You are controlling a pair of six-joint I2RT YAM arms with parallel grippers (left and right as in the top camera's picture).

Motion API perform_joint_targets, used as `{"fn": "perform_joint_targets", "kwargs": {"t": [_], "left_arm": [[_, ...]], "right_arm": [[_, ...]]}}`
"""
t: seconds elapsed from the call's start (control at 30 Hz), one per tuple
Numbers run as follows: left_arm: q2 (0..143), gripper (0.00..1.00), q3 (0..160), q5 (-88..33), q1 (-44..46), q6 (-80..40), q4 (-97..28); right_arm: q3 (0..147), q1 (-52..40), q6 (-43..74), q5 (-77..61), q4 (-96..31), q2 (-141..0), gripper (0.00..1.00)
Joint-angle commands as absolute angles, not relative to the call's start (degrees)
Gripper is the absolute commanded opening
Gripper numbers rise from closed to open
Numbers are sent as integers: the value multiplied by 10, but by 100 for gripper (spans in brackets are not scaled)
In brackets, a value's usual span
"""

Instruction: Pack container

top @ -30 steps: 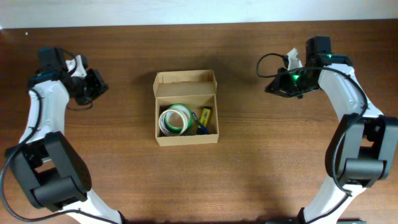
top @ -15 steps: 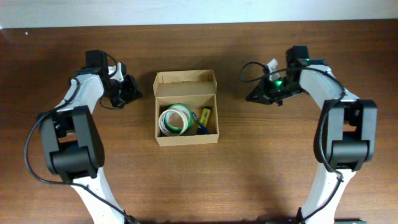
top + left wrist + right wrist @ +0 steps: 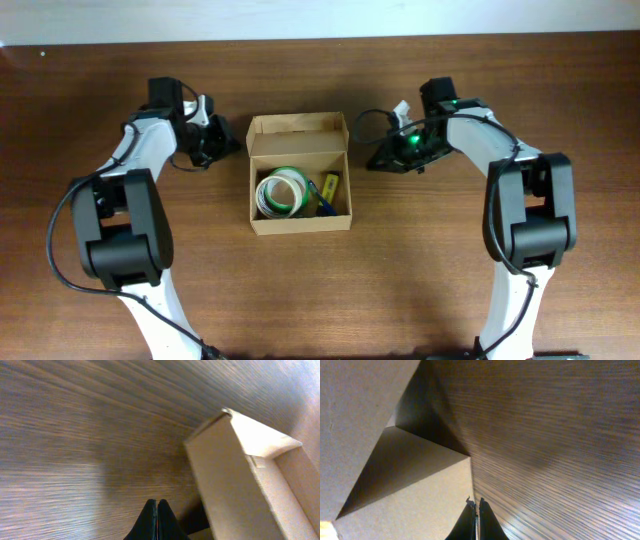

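Flanking the container (image 3: 299, 226), left gripper (image 3: 156, 506) and right gripper (image 3: 477, 506) point inward, fingers together

A dark brown wood-grain table (image 3: 330, 290) filled the view under even light. Beyond the table's far edge ran a pale strip (image 3: 300, 18).

Brown wooden table (image 3: 420, 285), open container (image 3: 298, 138) at centre

- Left arm (image 3: 135, 160): white links, black joints, a black cable looping near its base.
- Right arm (image 3: 485, 140): same white and black, black cable, green light (image 3: 411, 140) at the wrist.
- Fingers (image 3: 148, 522): black, tapering to thin tips.
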State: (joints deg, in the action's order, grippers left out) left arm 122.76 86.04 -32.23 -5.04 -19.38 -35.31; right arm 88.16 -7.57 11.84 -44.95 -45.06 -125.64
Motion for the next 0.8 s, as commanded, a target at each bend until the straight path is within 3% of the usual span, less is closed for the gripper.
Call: {"fn": "perform_joint_targets", "kwargs": {"t": [0.0,0.77], "left_arm": [[1228,2,866,-336,-29,-210,-344],[1228,2,866,-332,12,-216,-367]], "right_arm": [[881,-92,125,-461,-445,-1269,4],[881,-102,142,-428,-416,-1269,4]]}}
